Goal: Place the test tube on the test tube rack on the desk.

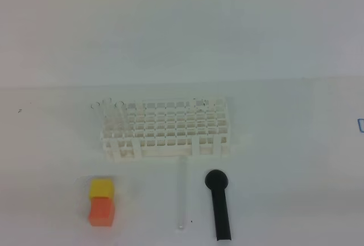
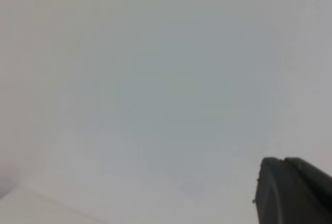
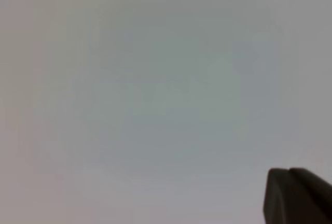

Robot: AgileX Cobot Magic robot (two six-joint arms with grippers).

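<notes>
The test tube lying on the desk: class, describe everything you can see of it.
The test tube is a thin, clear, glass-like tube, almost invisible against the white desk. It lies flat, pointing away from the camera, between the stacked blocks and the black rod, its far end by the white rack. Nothing grips it.

A plain white wall (image 1: 182,24), perhaps, under soft, even light.
</notes>
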